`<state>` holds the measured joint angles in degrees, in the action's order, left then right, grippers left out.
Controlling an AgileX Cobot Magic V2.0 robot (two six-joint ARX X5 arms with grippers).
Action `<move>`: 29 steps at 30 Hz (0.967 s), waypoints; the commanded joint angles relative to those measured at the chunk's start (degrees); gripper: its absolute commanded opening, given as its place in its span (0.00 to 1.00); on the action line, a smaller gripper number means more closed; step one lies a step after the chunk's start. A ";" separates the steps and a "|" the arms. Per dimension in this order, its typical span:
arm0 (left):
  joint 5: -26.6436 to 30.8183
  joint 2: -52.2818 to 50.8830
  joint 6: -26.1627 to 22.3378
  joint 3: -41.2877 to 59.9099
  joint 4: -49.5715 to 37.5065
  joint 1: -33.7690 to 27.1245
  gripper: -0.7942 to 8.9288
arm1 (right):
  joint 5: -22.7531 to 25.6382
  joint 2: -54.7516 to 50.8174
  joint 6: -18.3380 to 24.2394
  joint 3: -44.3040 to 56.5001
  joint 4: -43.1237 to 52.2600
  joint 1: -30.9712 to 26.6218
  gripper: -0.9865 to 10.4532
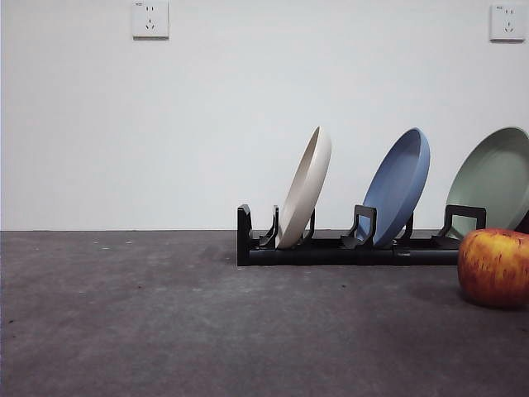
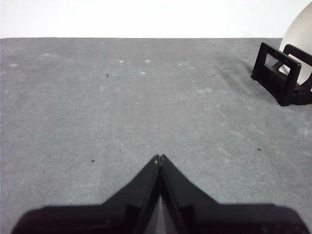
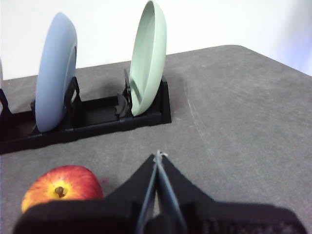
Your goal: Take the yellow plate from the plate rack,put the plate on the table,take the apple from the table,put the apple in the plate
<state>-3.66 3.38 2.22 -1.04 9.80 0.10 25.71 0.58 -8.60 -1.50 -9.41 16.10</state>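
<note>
- The yellow plate (image 1: 305, 187) leans in the plate rack (image 1: 347, 246)'s end slot; we see bare table (image 1: 124, 314) beside it.
- The apple (image 1: 495, 267) sits before the rack.
- Left gripper (image 2: 159, 159) and right gripper (image 3: 158, 156): jaws closed, empty.

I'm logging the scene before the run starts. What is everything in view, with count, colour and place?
yellow plate: 1, cream, leaning in the plate rack's slot nearest its bare end.
blue plate: 1, blue, middle slot.
green plate: 1, pale green, far-end slot.
plate rack: 1, black, on the table by the wall.
apple: 1, red and yellow, on the table in front of the rack.
table: 1, dark grey.
wall sockets: 2, white, high on the wall.
left pincer: 1, black, shut, over bare table.
right pincer: 1, black, shut, near the apple.
</note>
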 commanded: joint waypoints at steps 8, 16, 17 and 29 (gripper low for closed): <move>-0.35 0.02 0.61 0.50 -0.26 -0.17 0.08 | 0.20 -0.07 -0.24 0.46 -0.50 -0.04 0.09; -1.33 0.33 4.07 -2.78 0.44 -0.17 0.08 | -5.38 -0.04 -0.44 -1.79 -0.63 -0.04 0.08; -1.36 0.55 4.46 -3.76 1.16 -0.17 0.08 | -5.38 0.00 -0.46 -2.60 -0.72 -0.04 0.08; -7.50 8.44 6.60 -18.01 6.62 -0.15 0.08 | -6.40 6.51 -3.50 -16.79 -6.58 -0.04 0.08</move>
<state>-10.68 11.38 8.23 -18.17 16.51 0.10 19.55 6.55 -10.79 -17.06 -16.08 16.10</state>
